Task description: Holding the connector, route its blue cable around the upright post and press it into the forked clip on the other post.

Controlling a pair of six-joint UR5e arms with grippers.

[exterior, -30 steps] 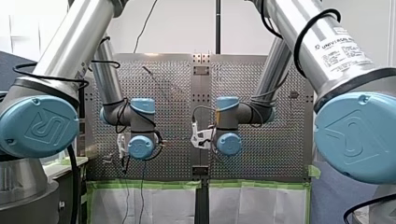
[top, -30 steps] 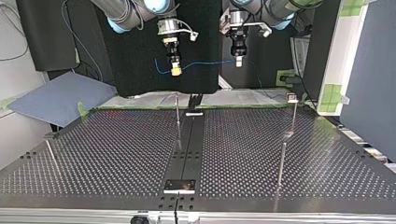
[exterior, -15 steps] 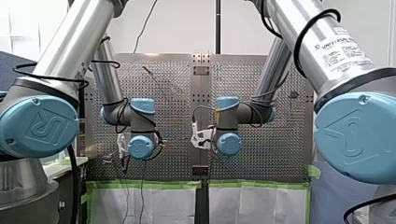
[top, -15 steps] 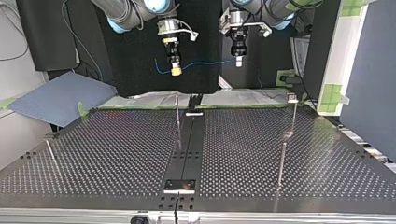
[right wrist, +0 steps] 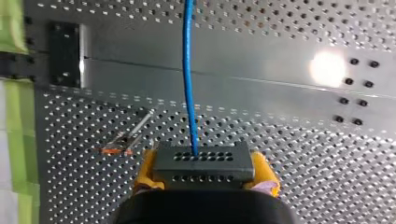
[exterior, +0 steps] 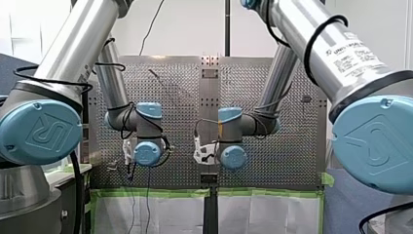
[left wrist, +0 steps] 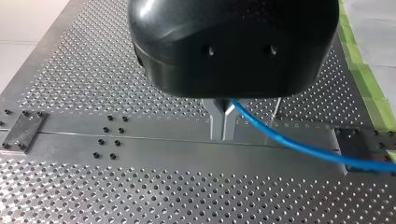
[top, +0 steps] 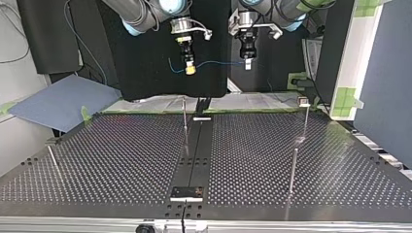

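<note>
Right gripper (top: 191,69): yellow pads clamped on the grey connector (right wrist: 204,160), high above the table (top: 121,160).
Left gripper (left wrist: 222,124): metal fingers pinched together on the blue cable (top: 218,63), close beside the right gripper.
Blue cable: hangs in the air between the two grippers, touching no post.
Upright post (top: 184,117): below the right gripper, well apart from the cable.
Clip post (top: 304,104): below the left gripper and out to its far side; the fork is too small to make out.
Risk: the span between the grippers looks short, so wrapping it could drag the cable through the left pinch or bend the thin post. Coming down off line would miss the clip.
</note>
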